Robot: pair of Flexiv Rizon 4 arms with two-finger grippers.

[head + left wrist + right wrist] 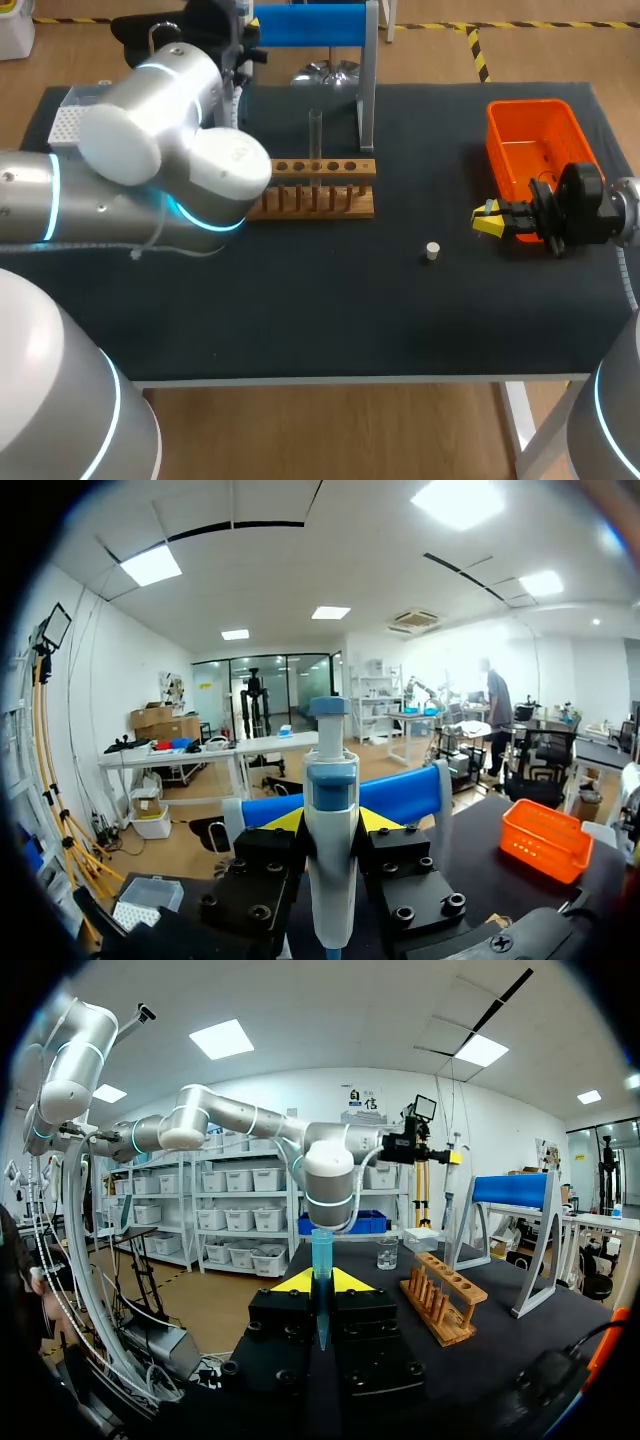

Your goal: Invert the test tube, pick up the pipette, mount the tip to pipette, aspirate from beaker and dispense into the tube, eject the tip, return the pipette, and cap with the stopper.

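Note:
My left gripper is shut on the white and blue pipette, which stands upright between its fingers. In the head view this gripper is at the back left, near the blue pipette stand. A clear test tube stands upright in the wooden rack. The small white stopper lies on the mat right of the middle. My right gripper, beside the orange bin, is shut on a blue pipette tip. The beaker stands left of the rack.
A tip box sits at the back left corner of the black mat. My bulky left arm covers the left part of the rack and the mat behind it.

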